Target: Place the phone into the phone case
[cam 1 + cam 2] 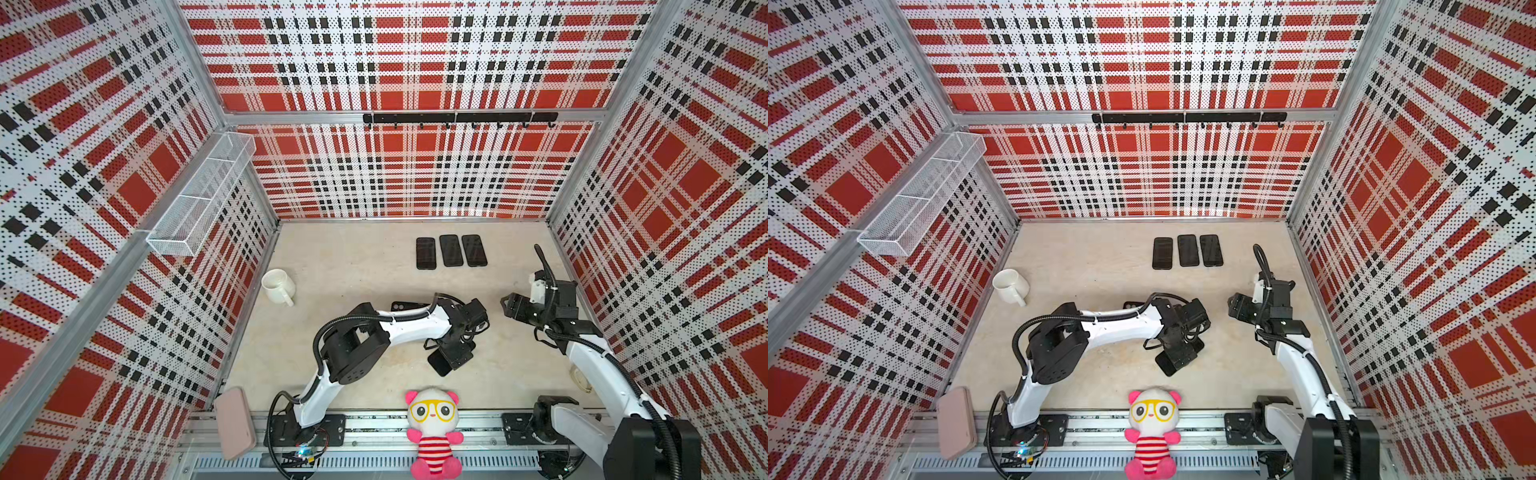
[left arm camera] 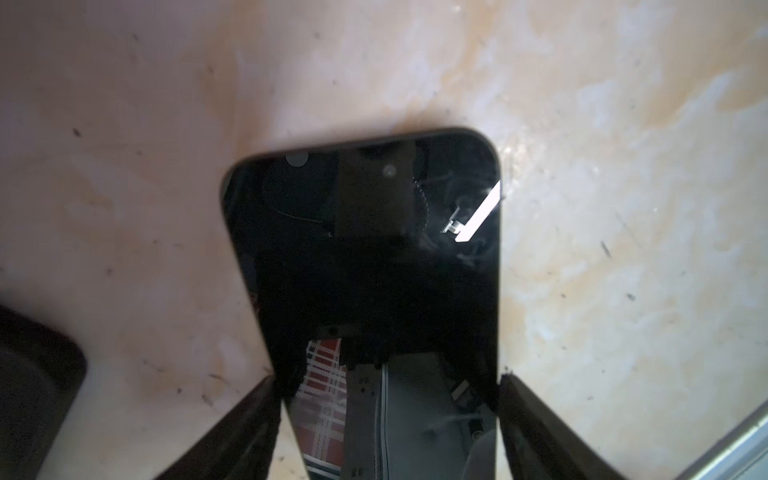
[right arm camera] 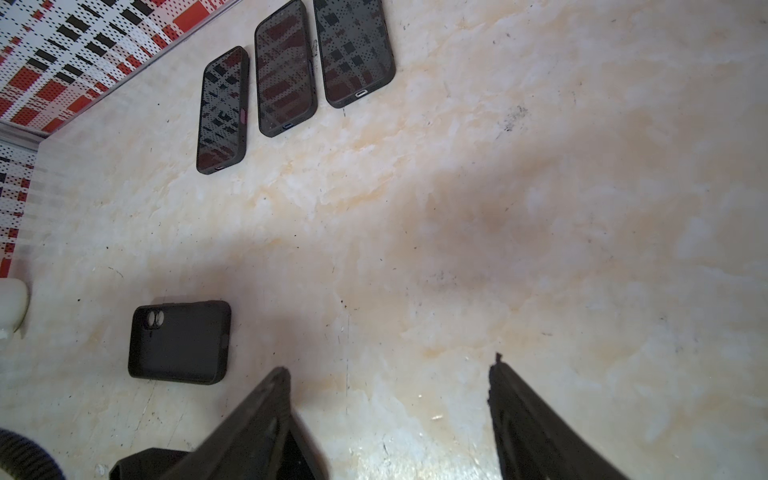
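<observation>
**Left gripper pinches phone; case lies apart**

At the bottom centre of a top view sits a pink-and-white plush panda with yellow glasses (image 1: 434, 432). Just above it, mid-frame, the left gripper (image 2: 387, 377) has its jaws pressed against both long edges of a glossy black phone (image 2: 374, 270), which is screen up over the beige marbled tabletop (image 3: 540, 208). Beyond the left arm, the empty matte black phone case (image 3: 178, 340) lies flat, apart from the phone. At centre right, the right gripper (image 3: 390, 370) is spread wide and empty. Farther up are a white ceramic mug (image 1: 277, 286) at left and three black phones (image 1: 451, 251) in a row.
</observation>
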Controlling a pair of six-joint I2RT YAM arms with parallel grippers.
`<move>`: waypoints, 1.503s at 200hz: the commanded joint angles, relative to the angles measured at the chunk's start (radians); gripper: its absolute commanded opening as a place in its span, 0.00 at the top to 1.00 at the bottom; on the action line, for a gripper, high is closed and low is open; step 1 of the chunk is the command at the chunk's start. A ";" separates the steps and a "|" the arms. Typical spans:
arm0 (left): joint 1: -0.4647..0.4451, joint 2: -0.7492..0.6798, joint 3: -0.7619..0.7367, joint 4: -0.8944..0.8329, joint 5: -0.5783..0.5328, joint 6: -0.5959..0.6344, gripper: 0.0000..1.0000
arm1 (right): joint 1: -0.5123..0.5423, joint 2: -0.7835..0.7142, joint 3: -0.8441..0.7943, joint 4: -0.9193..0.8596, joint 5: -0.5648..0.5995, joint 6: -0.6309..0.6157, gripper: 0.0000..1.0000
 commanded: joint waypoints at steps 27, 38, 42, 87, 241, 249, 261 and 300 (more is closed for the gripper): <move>-0.013 0.061 0.033 -0.050 -0.034 -0.072 0.29 | -0.014 -0.003 -0.001 0.028 0.008 -0.017 0.23; -0.013 0.062 0.045 -0.056 -0.055 -0.087 0.29 | -0.013 -0.003 0.000 0.031 0.011 -0.017 0.23; -0.015 0.064 0.049 -0.057 -0.061 -0.093 0.29 | -0.014 -0.002 0.000 0.031 0.010 -0.017 0.23; -0.052 0.079 0.025 -0.056 -0.098 -0.102 0.15 | -0.017 -0.001 -0.002 0.034 0.011 -0.020 0.22; 0.097 -0.059 0.122 -0.076 -0.072 -0.279 0.34 | -0.023 0.016 0.001 0.051 0.004 -0.018 0.22; 0.106 -0.061 0.128 -0.080 -0.069 -0.284 0.35 | -0.023 0.020 -0.001 0.059 0.000 -0.016 0.22; 0.115 -0.062 0.140 -0.092 -0.068 -0.286 0.35 | -0.023 0.026 -0.006 0.069 -0.001 -0.012 0.22; 0.137 -0.065 0.171 -0.103 -0.066 -0.287 0.36 | -0.023 0.048 -0.011 0.083 -0.005 -0.019 0.22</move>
